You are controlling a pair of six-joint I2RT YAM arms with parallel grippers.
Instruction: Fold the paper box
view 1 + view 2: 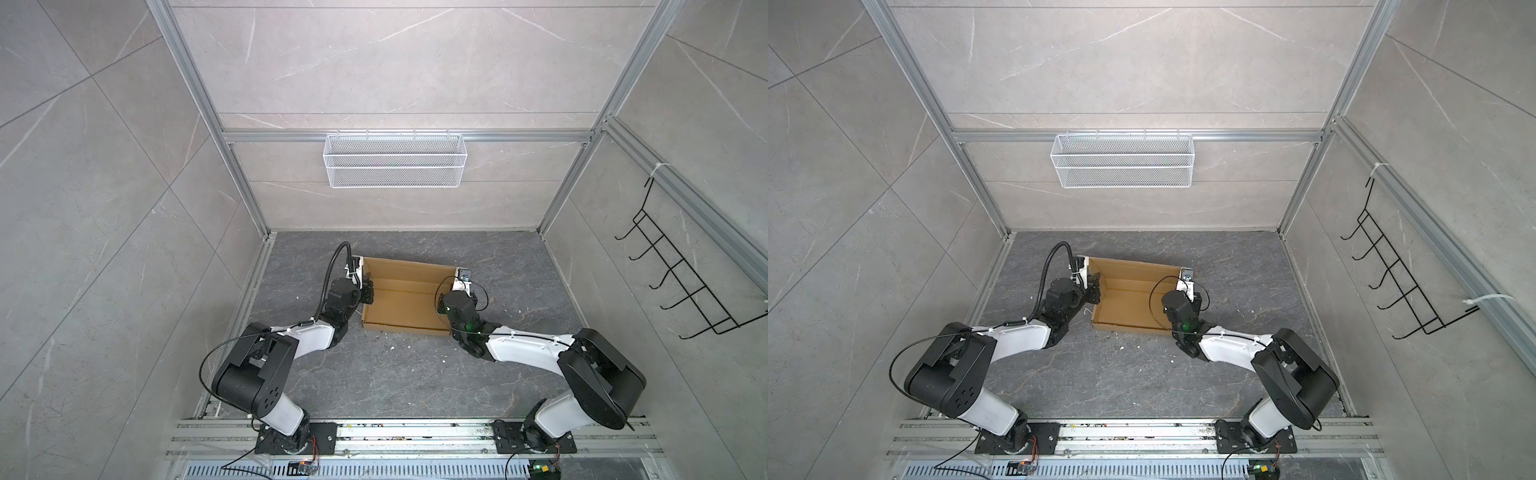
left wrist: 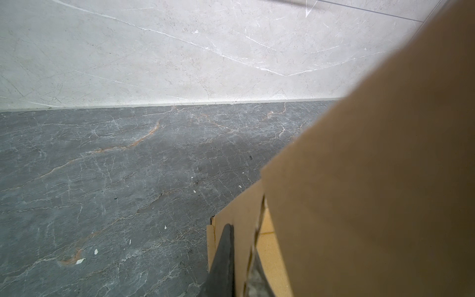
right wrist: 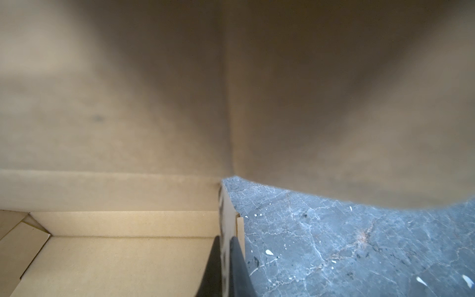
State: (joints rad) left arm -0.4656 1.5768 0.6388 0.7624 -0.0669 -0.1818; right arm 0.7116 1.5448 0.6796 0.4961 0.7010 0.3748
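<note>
Dark fingers (image 2: 223, 259) of the left claw (image 2: 240, 272) sit right under the left wrist camera, clenched on a short side wall of the paper box (image 2: 239, 218). One finger is outside the wall and its mate is inside, with the cardboard edge pinched between them. The right claw (image 3: 226, 267) does the same on the opposite side wall, its two fingers pressed to either face of the brown board.

Beyond each grip, a broad flap (image 3: 231, 90) of the same sheet rises close to the lenses (too blurred to read its edges). In the right wrist view the shallow tray of the box lies open beside the claw, with a low inner wall along its far side.

In both top views the paper box (image 1: 405, 301) (image 1: 1129, 301) rests on the dark marbled table (image 1: 395, 382), between the two arms and toward the back wall (image 1: 395, 83), with its big flap standing along the far side. Small white scraps (image 1: 390, 347) dot the table near the front edge of the box. A white wire basket (image 1: 395, 166) hangs on the back wall, and a black hook rack (image 1: 685, 282) hangs on the side wall to the right.
</note>
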